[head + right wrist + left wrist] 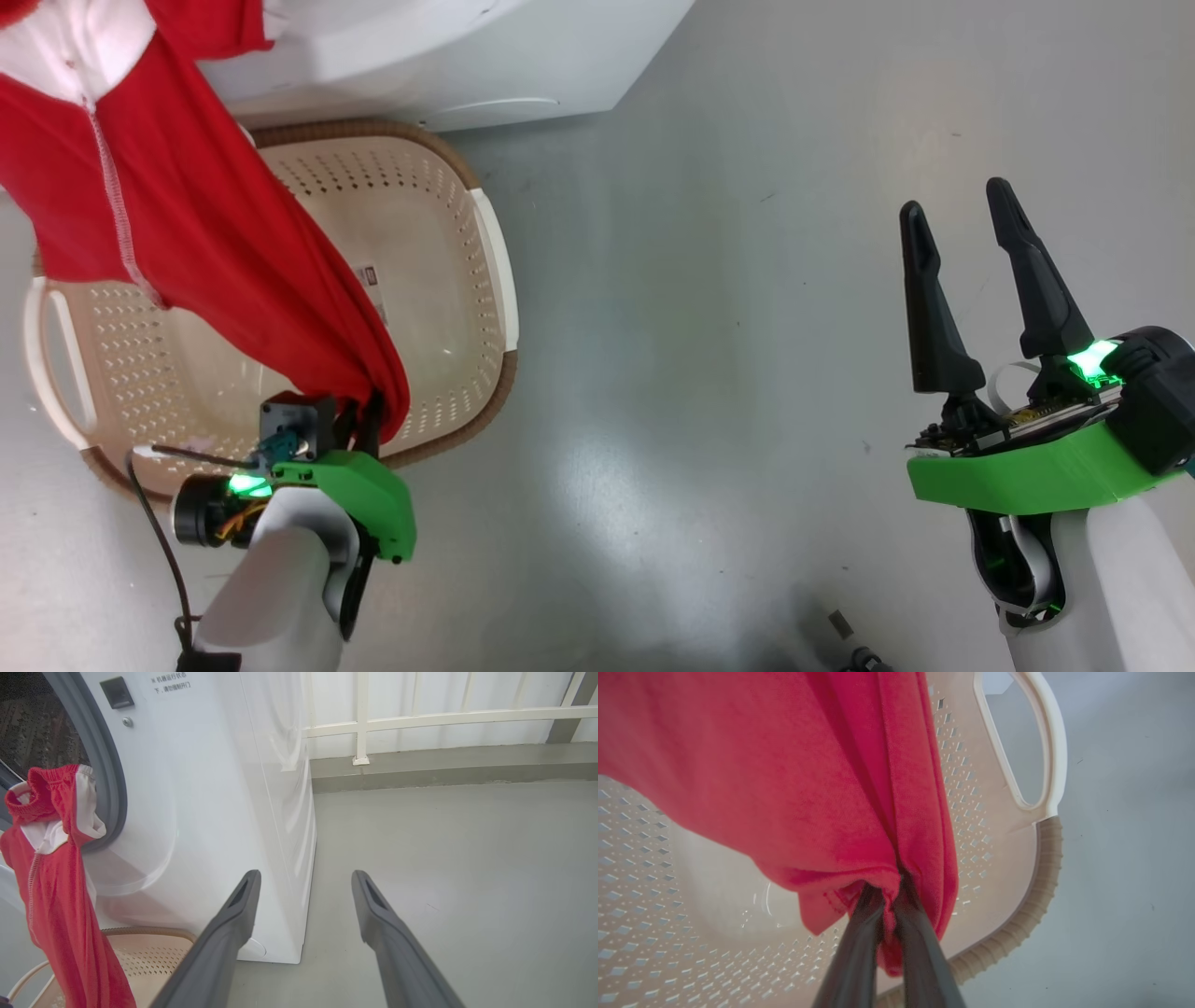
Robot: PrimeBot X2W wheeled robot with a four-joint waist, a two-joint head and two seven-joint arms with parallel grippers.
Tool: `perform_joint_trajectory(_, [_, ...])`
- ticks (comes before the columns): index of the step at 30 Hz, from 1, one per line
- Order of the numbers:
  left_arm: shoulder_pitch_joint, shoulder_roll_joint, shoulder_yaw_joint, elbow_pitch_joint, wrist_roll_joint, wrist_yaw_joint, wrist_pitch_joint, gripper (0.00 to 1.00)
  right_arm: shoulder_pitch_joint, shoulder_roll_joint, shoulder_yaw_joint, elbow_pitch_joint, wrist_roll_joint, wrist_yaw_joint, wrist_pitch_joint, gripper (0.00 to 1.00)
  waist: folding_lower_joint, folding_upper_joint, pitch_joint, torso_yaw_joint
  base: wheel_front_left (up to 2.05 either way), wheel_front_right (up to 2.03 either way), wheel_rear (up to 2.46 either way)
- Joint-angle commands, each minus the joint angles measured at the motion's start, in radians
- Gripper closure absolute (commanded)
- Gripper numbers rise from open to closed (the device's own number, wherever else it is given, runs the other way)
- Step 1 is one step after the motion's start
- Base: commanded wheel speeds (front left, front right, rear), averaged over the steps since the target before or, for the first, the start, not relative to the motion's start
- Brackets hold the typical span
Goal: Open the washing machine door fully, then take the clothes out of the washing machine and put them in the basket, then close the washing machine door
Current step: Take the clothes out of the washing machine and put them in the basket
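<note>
Your left gripper (369, 418) is clamped on the lower edge of the red clothes (187, 233), just above the near rim of the basket (497, 280), which sits on the floor (700, 327) just in front of the washing machine (448, 56). The garment stretches from that grip up across the basket to the grey gasket (110, 765), its waistband hanging at the drum mouth. Your right gripper (956, 198) hovers over the floor well to the right, fingers spread wide.

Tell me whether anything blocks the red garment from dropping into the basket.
Nothing visible lies between them. The left gripper is shut on the clothes over the open basket, whose visible floor shows just a sticker. One catch: the garment's upper end is draped on the washing machine's grey gasket, so it may drag there.
</note>
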Motion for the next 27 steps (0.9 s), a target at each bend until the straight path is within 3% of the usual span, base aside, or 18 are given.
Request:
perform_joint_trajectory(1, [0.019, 0.015, 0.017, 0.01, 0.009, -0.006, 0.0, 1.0, 0.001, -0.007, 0.019, -0.023, 0.006, 0.006, -0.006, 0.0, 0.0, 0.0, 0.004, -0.003, 0.0, 0.0, 0.0])
perform_joint_trajectory(13, [0.007, 0.025, 0.048, -0.019, 0.016, 0.035, 0.0, 1.0, -0.009, -0.007, 0.024, -0.014, 0.017, 0.006, -0.006, 0.0, 0.0, 0.0, 0.005, -0.008, 0.0, 0.0, 0.0])
perform_joint_trajectory(15, [0.004, 0.025, 0.054, -0.022, 0.016, 0.043, 0.0, 0.54, -0.009, -0.007, 0.025, -0.012, 0.019, 0.006, -0.006, 0.0, 0.0, 0.0, 0.004, -0.007, 0.0, 0.0, 0.0])
perform_joint_trajectory(16, [0.003, 0.025, 0.056, -0.023, 0.017, 0.045, 0.0, 0.01, -0.009, -0.007, 0.024, -0.012, 0.02, 0.006, -0.006, 0.0, 0.0, 0.0, 0.004, -0.007, 0.0, 0.0, 0.0])
perform_joint_trajectory(21, [0.002, 0.026, 0.065, -0.024, 0.018, 0.054, 0.0, 0.0, -0.007, -0.007, 0.022, -0.007, 0.023, 0.006, -0.006, 0.0, 0.0, 0.0, -0.004, -0.002, 0.0, 0.0, 0.0])
perform_joint_trajectory(27, [0.032, 0.037, 0.086, -0.118, 0.027, 0.065, 0.0, 0.0, -0.001, -0.007, 0.018, -0.007, 0.024, 0.006, -0.006, 0.0, 0.0, 0.0, -0.019, 0.01, 0.0, 0.0, 0.0])
